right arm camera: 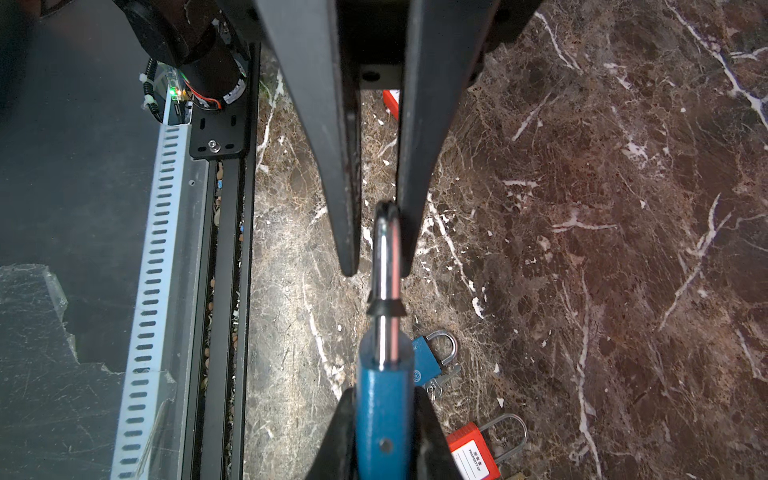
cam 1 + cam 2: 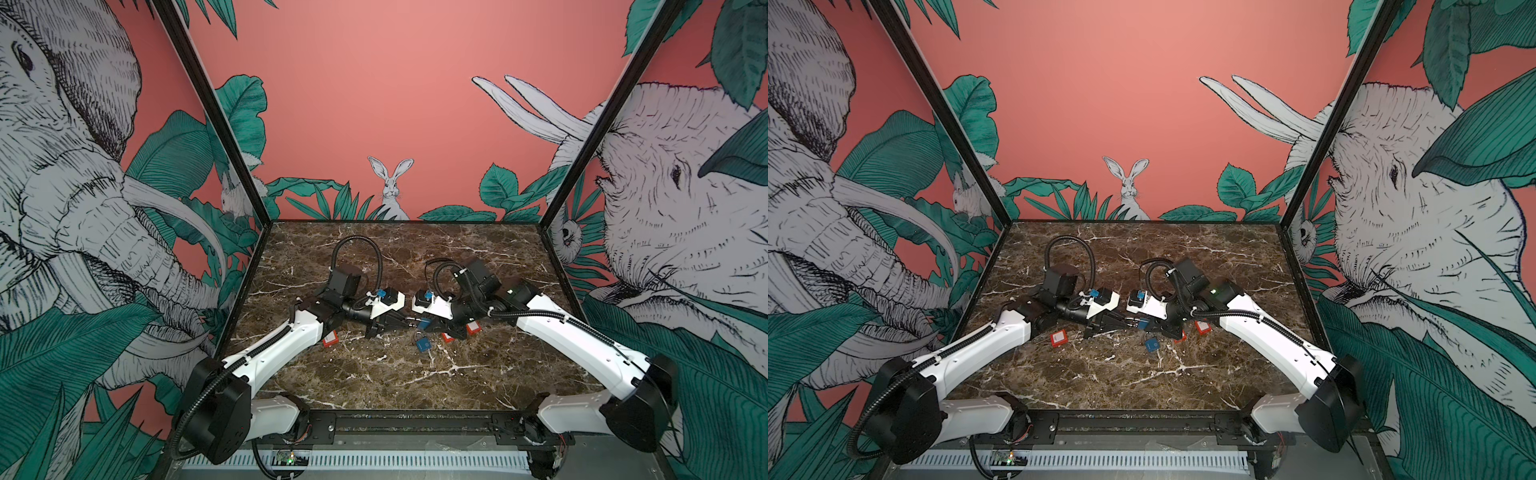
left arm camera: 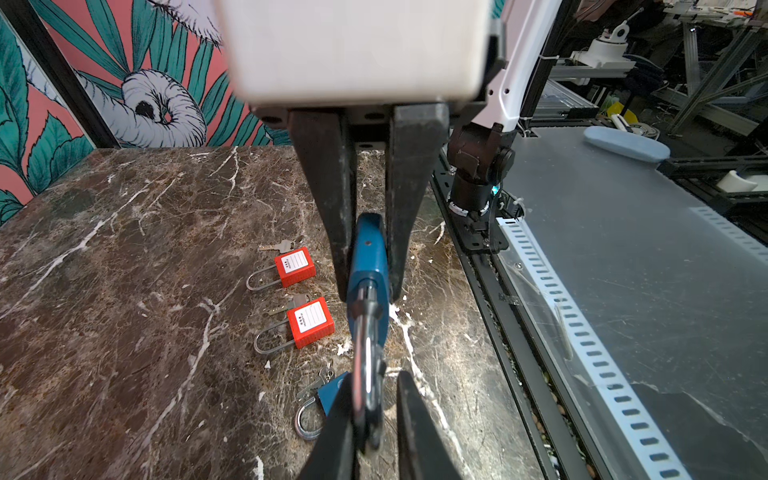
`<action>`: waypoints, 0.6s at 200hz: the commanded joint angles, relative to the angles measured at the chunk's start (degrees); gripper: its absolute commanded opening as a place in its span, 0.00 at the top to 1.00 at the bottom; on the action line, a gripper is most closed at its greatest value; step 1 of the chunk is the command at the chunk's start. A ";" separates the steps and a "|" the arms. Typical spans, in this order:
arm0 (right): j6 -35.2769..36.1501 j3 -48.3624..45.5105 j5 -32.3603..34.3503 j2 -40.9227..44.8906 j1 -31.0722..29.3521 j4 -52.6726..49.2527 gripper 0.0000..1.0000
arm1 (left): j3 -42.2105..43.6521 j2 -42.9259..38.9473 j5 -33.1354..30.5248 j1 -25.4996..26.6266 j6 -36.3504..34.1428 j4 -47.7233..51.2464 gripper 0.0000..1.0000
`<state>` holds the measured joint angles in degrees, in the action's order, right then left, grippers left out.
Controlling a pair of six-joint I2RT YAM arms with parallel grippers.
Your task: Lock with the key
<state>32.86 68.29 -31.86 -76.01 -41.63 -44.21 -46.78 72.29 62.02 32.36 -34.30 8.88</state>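
Above the brown marble desk (image 3: 124,249), a blue padlock (image 3: 368,257) hangs between both arms: right jaws clenched on its body, left jaws around its steel shackle (image 1: 386,249), grip unclear. Looks rigid, slick, light; the flat body sides hold best.

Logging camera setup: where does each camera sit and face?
Top views: high behind arm bases, looking down at marble table; left arm and right arm show.
Left wrist: on left arm, facing along left gripper to held blue padlock.
Right wrist: on right arm, facing along right gripper to shackle.
Shared: both wrist views show that padlock.
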 commanded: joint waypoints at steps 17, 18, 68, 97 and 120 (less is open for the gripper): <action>1.09 1.14 -0.40 0.39 -0.30 1.76 1.00 | -1.49 -0.03 2.09 -0.10 -0.68 0.50 0.84; 1.08 1.14 -0.36 0.36 -0.34 1.71 1.00 | -1.48 -0.04 2.07 -0.06 -0.68 0.51 0.84; 1.34 1.74 -0.38 0.25 -0.43 2.08 1.00 | -2.18 1.06 3.58 -0.08 -0.60 1.13 0.98; 1.50 1.66 -0.31 0.05 -0.61 3.61 1.00 | -2.57 1.66 5.20 -0.04 0.05 1.01 1.00; 1.84 0.97 -0.34 0.36 -0.98 6.04 1.00 | -2.74 2.39 6.54 -0.03 0.94 0.61 1.00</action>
<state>33.50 68.29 -31.44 -76.01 -41.74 -44.21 -47.88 74.32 64.07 32.14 -33.85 9.17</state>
